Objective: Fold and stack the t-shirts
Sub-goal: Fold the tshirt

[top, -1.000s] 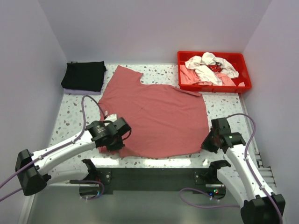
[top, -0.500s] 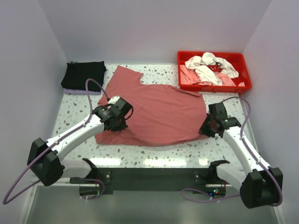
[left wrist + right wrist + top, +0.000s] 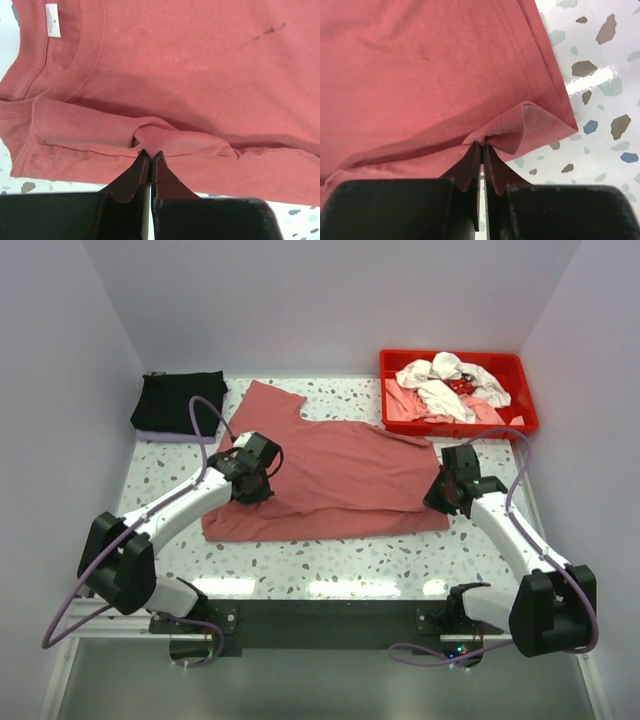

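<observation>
The right gripper pinches a fold of dusty brick-red cloth t-shirt. Its jaws are closed. Speckled white terrazzo tabletop lies alongside.

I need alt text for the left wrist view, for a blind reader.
The left gripper, shut, pinches a raised fold of the brick-red t-shirt lying on the speckled table. The collar with its white label is at upper left.

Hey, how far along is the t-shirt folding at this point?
Done: a black t-shirt lies folded at the far left corner. In hand: the left fingers and right fingers are shut on the brick-red t-shirt, holding its edge doubled over the body, so a first fold looks under way. Left: finishing and stacking it, then the white and pink shirts heaped in the red tray.
</observation>
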